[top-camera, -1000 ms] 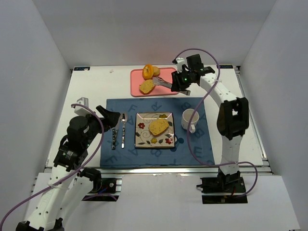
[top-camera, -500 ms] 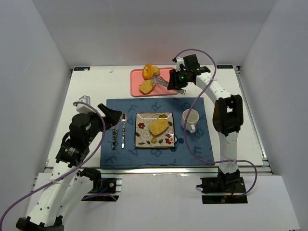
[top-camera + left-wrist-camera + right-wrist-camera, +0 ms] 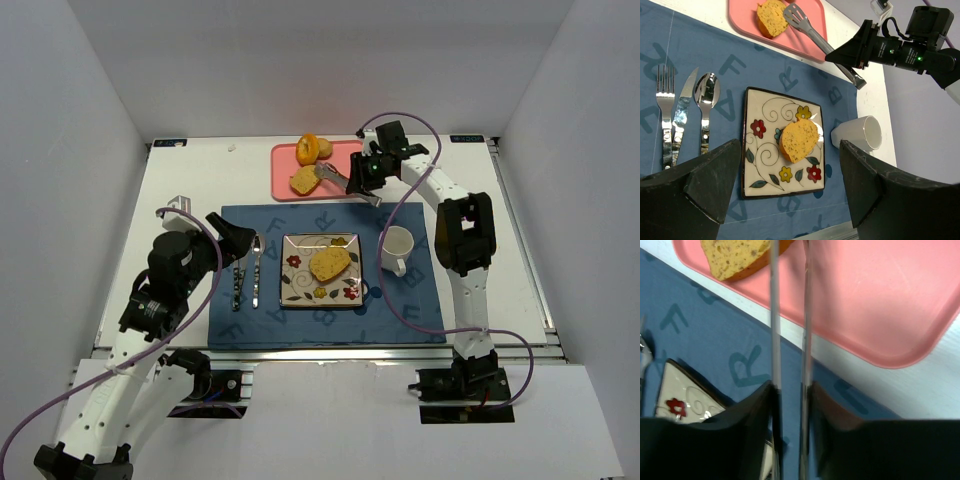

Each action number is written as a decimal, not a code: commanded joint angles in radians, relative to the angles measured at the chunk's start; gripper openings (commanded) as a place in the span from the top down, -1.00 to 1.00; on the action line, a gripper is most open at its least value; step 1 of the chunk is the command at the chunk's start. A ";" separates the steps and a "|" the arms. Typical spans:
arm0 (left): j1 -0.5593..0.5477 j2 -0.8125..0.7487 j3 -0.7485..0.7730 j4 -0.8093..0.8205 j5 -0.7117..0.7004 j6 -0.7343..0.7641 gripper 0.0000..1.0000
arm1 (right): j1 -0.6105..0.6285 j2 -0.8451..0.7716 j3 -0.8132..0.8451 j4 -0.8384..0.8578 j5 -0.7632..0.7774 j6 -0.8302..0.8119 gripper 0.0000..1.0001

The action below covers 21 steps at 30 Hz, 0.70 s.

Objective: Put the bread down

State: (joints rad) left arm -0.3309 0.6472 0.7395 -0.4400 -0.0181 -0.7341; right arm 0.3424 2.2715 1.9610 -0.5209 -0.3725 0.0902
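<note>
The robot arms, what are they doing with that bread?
The right pincer holds tongs and reaches them out to a bread slice on the pink tray. That slice is not lifted yet. A second slice already lies on the flowered plate, and a ring roll sits on the tray too. The left pincer hangs open near the cutlery, holding nothing.
</note>
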 commanded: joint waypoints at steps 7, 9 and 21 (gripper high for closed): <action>0.003 0.008 0.011 0.021 0.006 -0.005 -0.77 | -0.011 -0.041 0.003 0.039 -0.133 0.031 0.84; 0.003 0.005 0.012 0.023 0.004 -0.005 -0.77 | -0.031 -0.076 -0.014 0.048 -0.158 0.054 0.93; 0.003 -0.034 -0.006 0.017 -0.006 -0.002 -0.77 | -0.074 -0.418 -0.227 -0.157 -0.267 -0.272 1.00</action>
State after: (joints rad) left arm -0.3309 0.6308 0.7395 -0.4332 -0.0189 -0.7341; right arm 0.2340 1.9846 1.8034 -0.5877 -0.5949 -0.0120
